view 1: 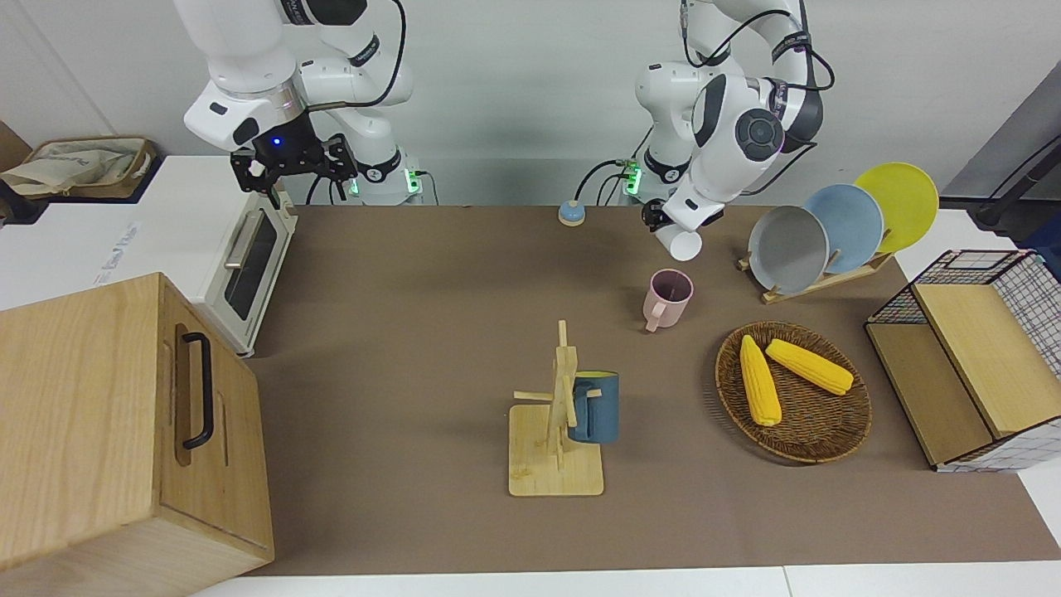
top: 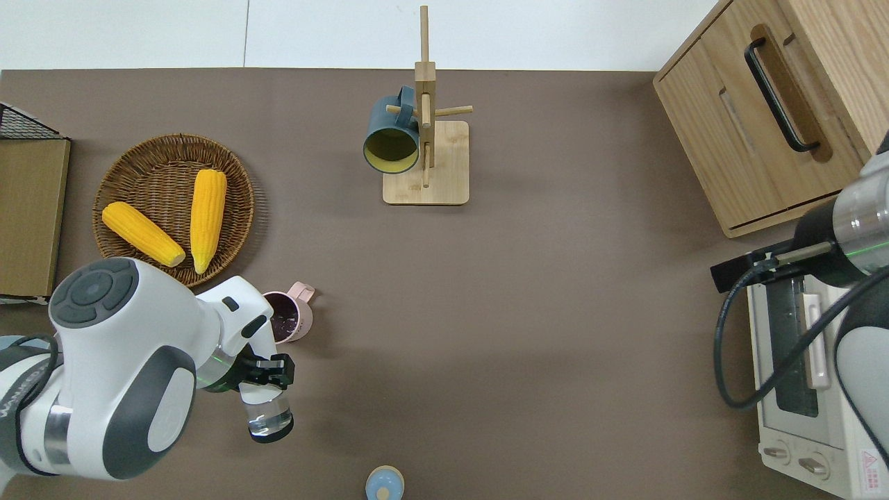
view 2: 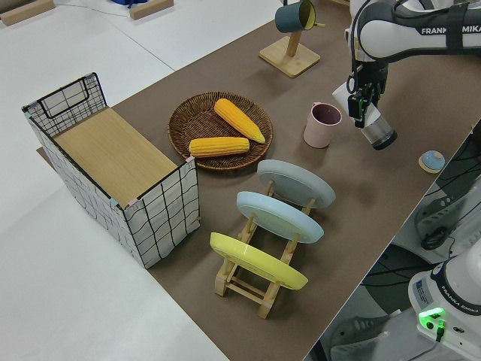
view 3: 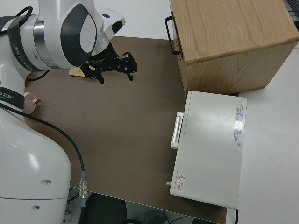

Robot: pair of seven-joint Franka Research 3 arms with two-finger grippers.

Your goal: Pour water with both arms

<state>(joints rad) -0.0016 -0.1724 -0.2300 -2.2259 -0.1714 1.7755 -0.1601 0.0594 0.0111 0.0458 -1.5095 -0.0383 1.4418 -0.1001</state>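
My left gripper [view 1: 673, 222] is shut on a white and clear container with a black end, which it holds tilted in the air. In the overhead view the container and left gripper [top: 267, 371] are over the brown mat, just nearer to the robots than a pink mug [top: 289, 317]. The pink mug [view 1: 668, 298] stands upright on the mat with a dark inside. The left side view shows the left gripper [view 2: 365, 99] with the container [view 2: 376, 130] close beside the mug [view 2: 322, 125]. I cannot see any water. The right arm is parked, its gripper [view 3: 116, 77] open and holding nothing.
A wooden mug tree [view 1: 557, 431] carries a blue mug [view 1: 595, 408]. A wicker basket [view 1: 729, 390] holds two corn cobs. Also here: a plate rack [view 1: 829, 278] with three plates, a wire crate [view 1: 978, 356], a wooden cabinet [view 1: 91, 431], a toaster oven [view 1: 244, 257], a small blue knob [view 1: 571, 213].
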